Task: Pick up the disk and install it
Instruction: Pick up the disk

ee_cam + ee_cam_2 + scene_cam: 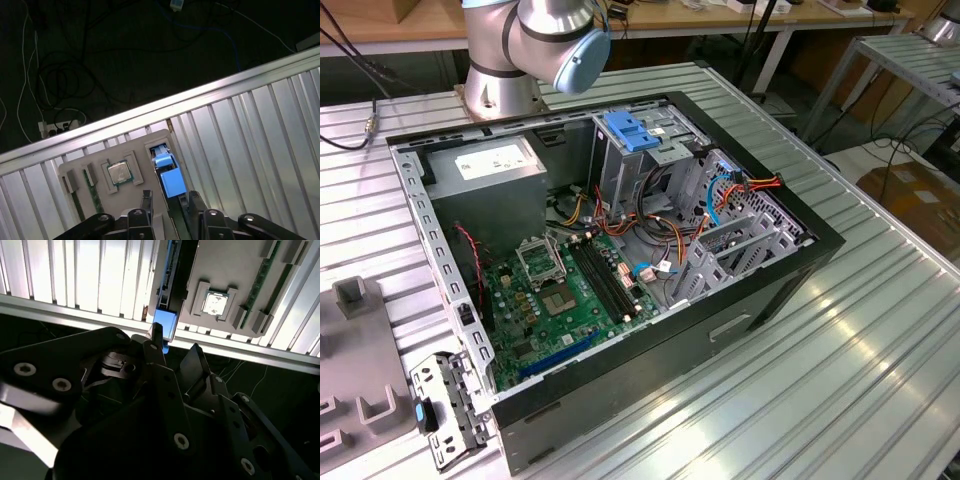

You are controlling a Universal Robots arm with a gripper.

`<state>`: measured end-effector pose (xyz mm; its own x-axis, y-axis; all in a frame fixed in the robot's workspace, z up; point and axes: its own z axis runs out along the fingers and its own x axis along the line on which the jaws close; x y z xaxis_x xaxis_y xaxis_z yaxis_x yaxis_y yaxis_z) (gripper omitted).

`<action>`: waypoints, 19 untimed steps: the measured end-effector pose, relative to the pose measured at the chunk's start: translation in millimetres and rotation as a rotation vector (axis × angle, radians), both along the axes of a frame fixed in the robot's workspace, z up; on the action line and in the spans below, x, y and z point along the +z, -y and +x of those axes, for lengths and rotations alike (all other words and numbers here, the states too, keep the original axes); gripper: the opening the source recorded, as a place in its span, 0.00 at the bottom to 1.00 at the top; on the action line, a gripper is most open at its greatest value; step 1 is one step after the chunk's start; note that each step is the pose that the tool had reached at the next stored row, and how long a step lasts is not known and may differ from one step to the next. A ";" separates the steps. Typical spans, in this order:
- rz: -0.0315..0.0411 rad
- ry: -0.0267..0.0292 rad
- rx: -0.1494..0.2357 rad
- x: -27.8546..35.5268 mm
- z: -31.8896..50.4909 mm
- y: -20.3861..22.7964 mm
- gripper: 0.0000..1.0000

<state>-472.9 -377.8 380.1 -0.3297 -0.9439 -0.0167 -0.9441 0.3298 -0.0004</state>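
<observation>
Above the on-edge disk (168, 177), the gripper (169, 196) has fingers (195, 204) spread apart, gripping nothing.

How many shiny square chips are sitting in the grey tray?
1. The shiny square silver chip sits in a pocket of the flat grey tray, beside the blue-framed disk. The black gripper covers part of it, so more may hide.

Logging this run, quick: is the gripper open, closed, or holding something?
Gripper: open, fingers above the disk, not yet clamped on it.
</observation>
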 end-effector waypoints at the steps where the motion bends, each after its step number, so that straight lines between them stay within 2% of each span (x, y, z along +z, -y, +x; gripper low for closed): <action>1: 0.0000 0.0000 0.000 0.0 0.0 0.0 0.42; 6: -0.0003 0.0001 0.004 -0.2 0.0 0.0 0.42; 7: -0.0005 0.0001 0.006 -0.2 0.0 0.0 0.43; 8: -0.0005 0.0001 0.008 -0.2 0.0 0.0 0.50; 10: -0.0004 0.0005 0.015 -1.0 0.1 0.0 0.50; 11: -0.0005 0.0007 0.026 -1.6 0.0 0.0 0.50; 14: -0.0005 0.0030 0.107 -5.9 0.0 0.0 0.50; 16: -0.0005 0.0040 0.124 -10.2 0.1 -0.7 0.50; 19: -0.0004 0.0041 0.128 -13.9 -0.1 -1.7 0.50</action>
<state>-473.0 -376.1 366.1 -0.2067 -0.9783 -0.0174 -0.9784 0.2068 -0.0044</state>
